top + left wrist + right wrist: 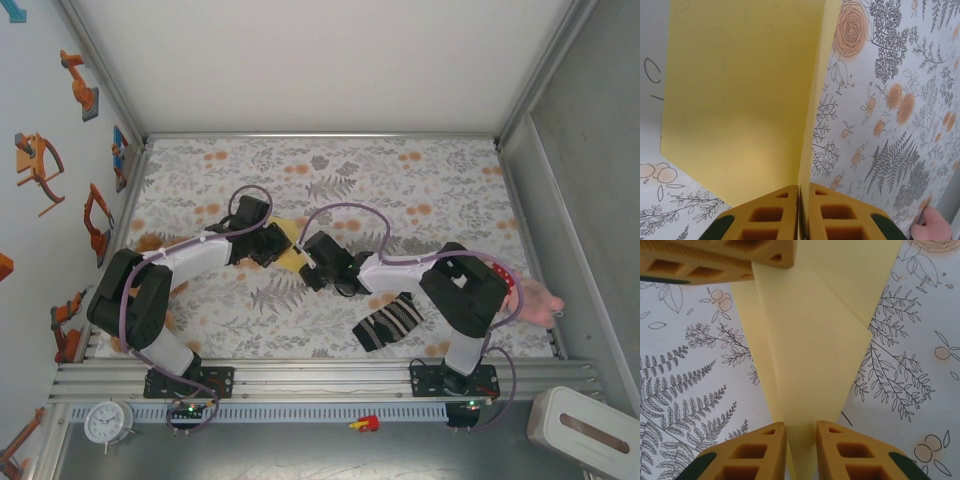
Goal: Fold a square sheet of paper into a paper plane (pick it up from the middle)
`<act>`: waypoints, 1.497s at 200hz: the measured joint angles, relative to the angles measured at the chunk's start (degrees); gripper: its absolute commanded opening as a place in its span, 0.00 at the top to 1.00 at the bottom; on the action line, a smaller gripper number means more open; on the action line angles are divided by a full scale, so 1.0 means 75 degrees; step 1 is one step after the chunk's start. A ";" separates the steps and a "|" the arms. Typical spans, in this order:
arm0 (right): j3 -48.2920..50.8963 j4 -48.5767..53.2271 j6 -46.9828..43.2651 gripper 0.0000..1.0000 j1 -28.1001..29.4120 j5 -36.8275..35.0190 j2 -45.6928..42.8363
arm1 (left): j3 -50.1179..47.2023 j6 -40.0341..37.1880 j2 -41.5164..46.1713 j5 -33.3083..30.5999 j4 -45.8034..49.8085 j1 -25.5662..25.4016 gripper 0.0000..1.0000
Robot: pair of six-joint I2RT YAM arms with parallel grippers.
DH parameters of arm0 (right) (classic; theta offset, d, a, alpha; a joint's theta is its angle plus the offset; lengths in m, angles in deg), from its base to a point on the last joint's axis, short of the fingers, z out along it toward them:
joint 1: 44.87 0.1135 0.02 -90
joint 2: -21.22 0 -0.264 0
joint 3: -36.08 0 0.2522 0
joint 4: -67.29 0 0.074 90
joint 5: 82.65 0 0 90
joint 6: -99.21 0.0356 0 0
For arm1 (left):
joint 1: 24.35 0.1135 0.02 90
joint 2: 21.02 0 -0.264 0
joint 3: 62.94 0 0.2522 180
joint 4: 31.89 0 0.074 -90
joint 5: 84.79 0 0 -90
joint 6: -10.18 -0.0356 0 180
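Left gripper (pixel 800 188) was clamped on an edge of the paper plane (pixel 740 100); right gripper (pixel 801 426) had its jaws slightly apart around its pointed tip.

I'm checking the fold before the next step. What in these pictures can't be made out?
- folded paper outline: top view, the left gripper and right gripper cover most of it; left wrist view cuts it off at the top edge.
- right gripper's hold: right wrist view, paper fills the gap between its fingers, contact unclear.
- pink object at the far right: top view, too small to identify.
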 measured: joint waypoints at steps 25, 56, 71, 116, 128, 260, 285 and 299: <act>0.0000 0.0000 -0.0050 0.84 0.0000 -0.0038 0.0009 | 0.0029 -0.0009 0.0000 0.0029 0.0085 0.0029 0.81; 0.0000 0.0006 -0.0172 0.84 0.0000 -0.0114 0.0009 | 0.0073 -0.0102 -0.0058 0.0221 0.0157 0.0230 0.80; 0.0000 0.0009 -0.0224 0.84 0.0000 -0.0178 0.0009 | 0.0143 -0.0210 -0.0137 0.0300 0.0192 0.0358 0.81; 0.0000 0.0146 -0.0370 0.82 0.0000 -0.0248 0.0009 | 0.0329 -0.0469 -0.0347 0.0574 0.0335 0.0498 0.91; 0.0000 0.0192 -0.0367 0.80 0.0000 -0.0248 0.0009 | 0.0344 -0.0498 -0.0391 0.0624 0.0338 0.0498 0.92; -0.0513 0.0373 -0.0291 0.79 0.0000 -0.0248 0.0312 | 0.0356 -0.0507 -0.0481 0.0801 0.0358 0.0495 0.92; -0.0513 0.0405 -0.0248 0.84 0.0000 -0.0248 0.0344 | 0.0367 -0.0507 -0.0481 0.0804 0.0361 0.0495 0.89; -0.0513 0.0405 -0.0227 0.87 0.0000 -0.0254 0.0353 | 0.0385 -0.0507 -0.0481 0.0810 0.0361 0.0498 0.85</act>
